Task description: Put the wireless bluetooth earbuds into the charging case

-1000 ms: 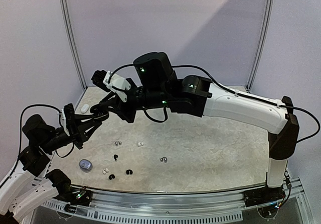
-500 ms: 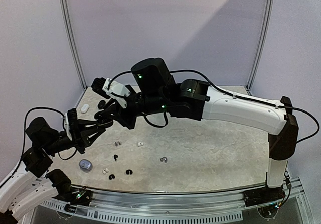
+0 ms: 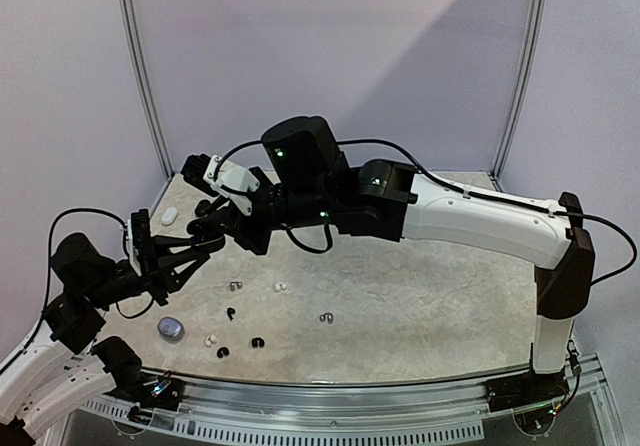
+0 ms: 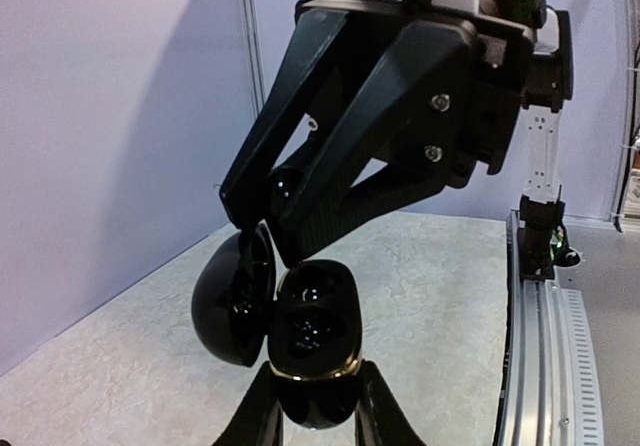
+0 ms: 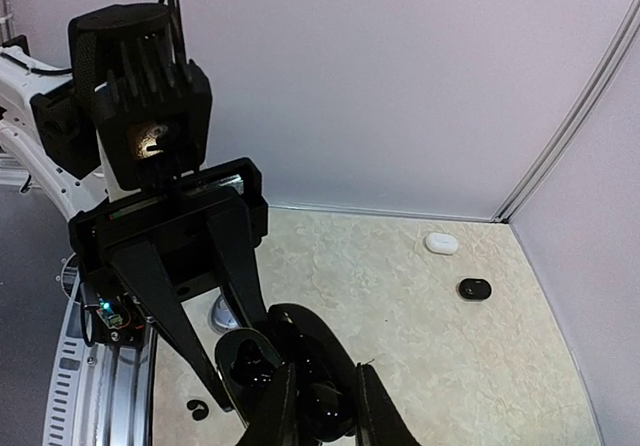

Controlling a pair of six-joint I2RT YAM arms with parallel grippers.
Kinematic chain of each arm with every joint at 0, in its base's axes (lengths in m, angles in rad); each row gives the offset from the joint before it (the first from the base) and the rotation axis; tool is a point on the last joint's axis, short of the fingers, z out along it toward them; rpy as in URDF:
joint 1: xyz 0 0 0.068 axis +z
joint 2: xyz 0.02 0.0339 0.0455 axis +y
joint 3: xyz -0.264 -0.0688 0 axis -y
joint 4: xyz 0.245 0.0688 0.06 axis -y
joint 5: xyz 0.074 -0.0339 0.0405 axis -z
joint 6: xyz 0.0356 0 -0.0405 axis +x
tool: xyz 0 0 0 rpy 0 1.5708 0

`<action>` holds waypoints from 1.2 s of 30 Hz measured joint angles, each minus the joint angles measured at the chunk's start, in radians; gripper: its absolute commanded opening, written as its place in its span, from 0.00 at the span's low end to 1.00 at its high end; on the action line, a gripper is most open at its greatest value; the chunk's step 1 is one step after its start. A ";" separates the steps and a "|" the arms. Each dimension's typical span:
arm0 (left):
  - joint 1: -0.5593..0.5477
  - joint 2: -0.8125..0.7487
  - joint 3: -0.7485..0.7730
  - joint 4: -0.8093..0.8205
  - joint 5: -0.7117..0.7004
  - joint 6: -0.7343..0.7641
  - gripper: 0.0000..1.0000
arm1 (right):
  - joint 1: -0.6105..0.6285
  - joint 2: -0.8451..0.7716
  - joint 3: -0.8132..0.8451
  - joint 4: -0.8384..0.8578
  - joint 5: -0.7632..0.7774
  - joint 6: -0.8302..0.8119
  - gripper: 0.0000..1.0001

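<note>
Marbled tabletop (image 4: pixel 430 266) — left tool (image 4: pixel 315 398) holds case (image 4: pixel 310 336), right tool (image 4: pixel 262 221) earbud (image 4: pixel 288 191).

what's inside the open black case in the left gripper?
Charging case, lid swung open: a glossy black moulded interior, no white or grey bud. Whether a black bud is seated cannot be told. The right gripper, holding a black earbud, overlaps its top rim.
</note>
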 measured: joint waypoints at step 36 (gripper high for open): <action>0.000 -0.006 0.000 0.010 0.005 -0.089 0.00 | -0.002 -0.010 -0.027 0.023 -0.035 -0.050 0.00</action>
